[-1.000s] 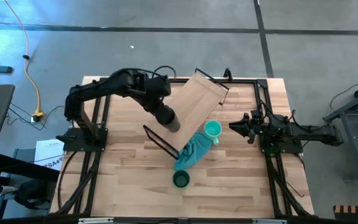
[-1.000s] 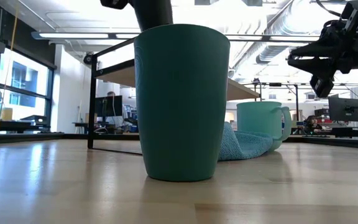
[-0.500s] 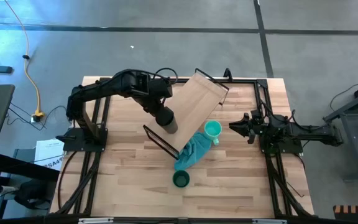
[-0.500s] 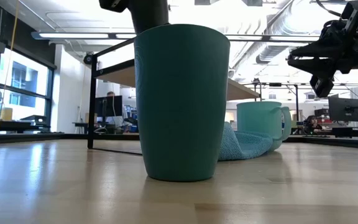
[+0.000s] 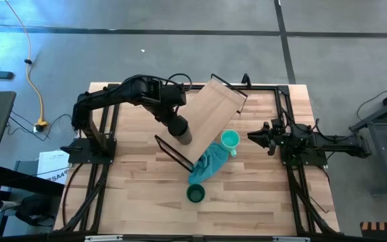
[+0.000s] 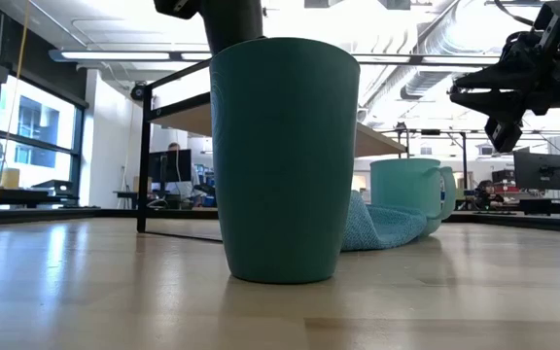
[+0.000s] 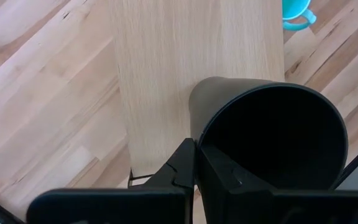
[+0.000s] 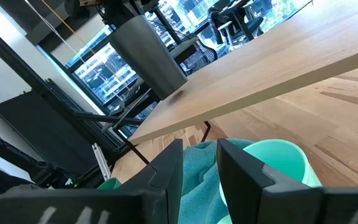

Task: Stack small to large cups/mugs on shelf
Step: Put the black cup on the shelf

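black cup [image 5: 183, 131] clamped by left gripper [image 7: 196, 163] at near end of shelf [image 5: 210, 109]; placing step, lowering onto board next. right gripper [image 8: 199, 163] parted, empty, beside shelf.

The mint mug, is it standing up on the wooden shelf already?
No. The mint mug stands on the tabletop beside the shelf, against the teal cloth.
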